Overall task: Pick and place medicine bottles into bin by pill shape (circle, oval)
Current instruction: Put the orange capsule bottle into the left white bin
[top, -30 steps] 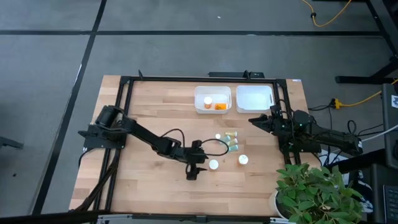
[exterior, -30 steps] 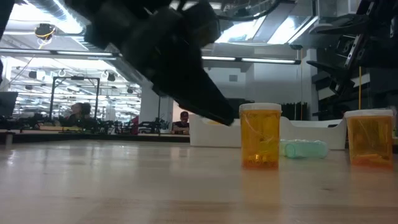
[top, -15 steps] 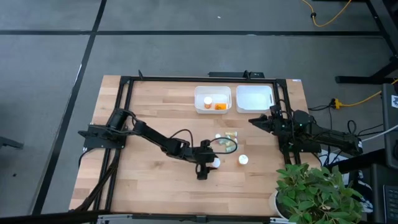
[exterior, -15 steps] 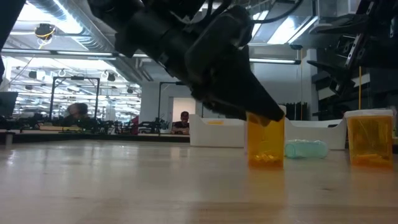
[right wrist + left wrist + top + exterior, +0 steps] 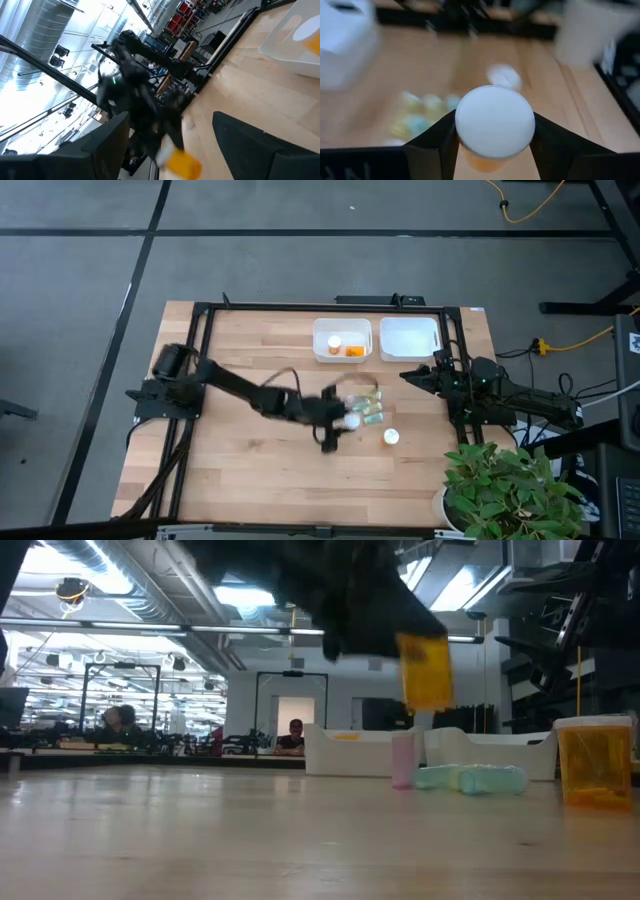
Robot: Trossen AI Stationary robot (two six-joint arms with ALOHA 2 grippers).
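My left gripper point(image 5: 345, 423) is shut on an orange medicine bottle with a round white cap point(image 5: 495, 122), held above the table's middle; the bottle also shows in the low view point(image 5: 425, 670). Another orange bottle point(image 5: 391, 437) stands upright on the table nearer the right edge. Pale green-teal bottles point(image 5: 372, 412) lie on their sides just beyond the held one. My right gripper point(image 5: 412, 373) is open and empty at the table's right, near the right bin. My left gripper pinches the orange bottle between its two fingers point(image 5: 432, 142), one on each side just under the white cap point(image 5: 495, 122). The fingers slant down from the table's left. The bottle point(image 5: 425, 670) hangs about upright, lifted clear of the table.
Two white bins stand at the far edge: the left one point(image 5: 318, 340) holds orange bottles, the right one point(image 5: 384, 340) shows white inside. A potted plant point(image 5: 500, 485) overhangs the near right corner. People sit in the room beyond the table point(image 5: 295, 735).
My left gripper has gone a little to the right to the upright orange bottle near the table's middle, taken hold of it below the cap and lifted it clear of the table, a little toward the far edge.
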